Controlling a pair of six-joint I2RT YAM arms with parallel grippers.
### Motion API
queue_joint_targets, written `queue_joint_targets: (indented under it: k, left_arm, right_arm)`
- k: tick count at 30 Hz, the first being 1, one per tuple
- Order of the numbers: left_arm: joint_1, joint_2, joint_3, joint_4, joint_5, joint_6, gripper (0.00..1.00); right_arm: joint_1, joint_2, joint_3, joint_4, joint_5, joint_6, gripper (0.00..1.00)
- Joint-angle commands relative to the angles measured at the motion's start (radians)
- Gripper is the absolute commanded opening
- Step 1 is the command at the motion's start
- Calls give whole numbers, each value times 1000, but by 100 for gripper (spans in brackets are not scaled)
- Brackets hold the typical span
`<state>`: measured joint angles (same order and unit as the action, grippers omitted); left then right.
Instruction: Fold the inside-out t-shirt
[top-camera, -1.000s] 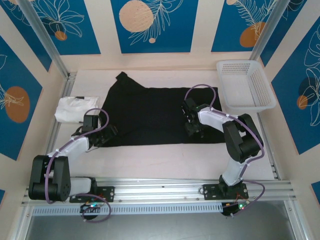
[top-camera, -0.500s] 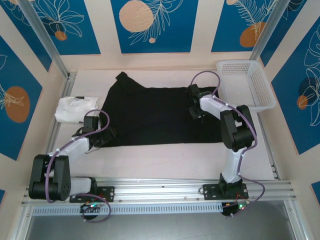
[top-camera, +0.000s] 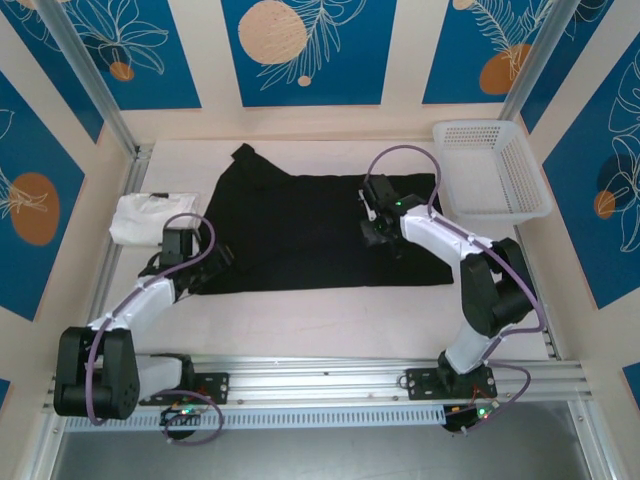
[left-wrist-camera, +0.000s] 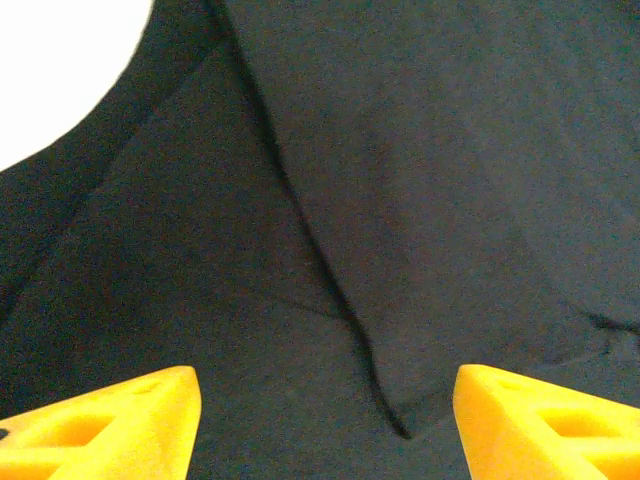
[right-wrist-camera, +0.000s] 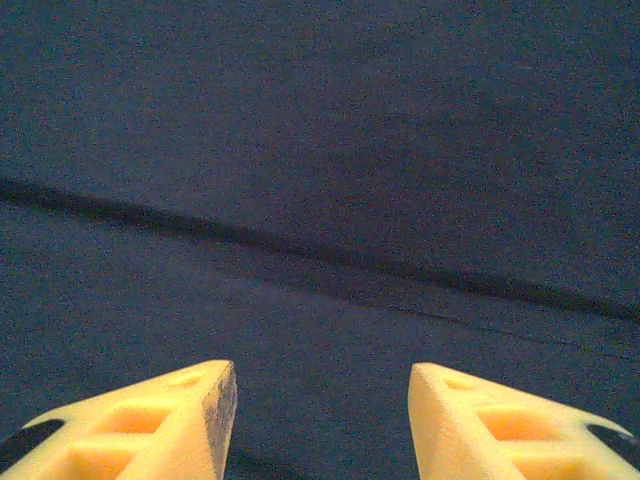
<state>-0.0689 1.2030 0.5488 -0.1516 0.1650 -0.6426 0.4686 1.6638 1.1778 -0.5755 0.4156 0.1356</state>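
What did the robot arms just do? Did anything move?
The right gripper swung toward the far edge of the t-shirt, then came partway back, open and empty. The left gripper barely shifted; the white garment and basket stayed put.

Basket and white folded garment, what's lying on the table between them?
The black t-shirt spread flat, the right gripper over it, in the top view.

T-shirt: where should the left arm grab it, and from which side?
Probably the near-left corner, coming down from the left side. The t-shirt lies spread flat on the table, so only its edges offer a pinch. In the left wrist view a layered flap edge sits just ahead of the open left gripper; set the fingers astride that edge.
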Motion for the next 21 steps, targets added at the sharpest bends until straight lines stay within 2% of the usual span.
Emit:
queue_joint_targets:
  k: [1, 7, 16, 18, 21]
  left_arm:
    - [-26, 30, 37, 38, 69, -37, 67]
    - [-96, 116, 94, 52, 37, -12, 63]
    - [-128, 255, 141, 80, 24, -7, 54]
    - [-129, 258, 145, 79, 25, -9, 53]
    - [-128, 219, 133, 60, -2, -3, 55]
  right_arm:
    - [0, -10, -37, 39, -101, 50, 50]
    - [11, 10, -57, 40, -95, 55, 50]
    - [18, 2, -89, 46, -88, 63, 50]
    - [23, -8, -88, 53, -108, 69, 50]
    - [77, -51, -109, 147, -211, 28, 49]
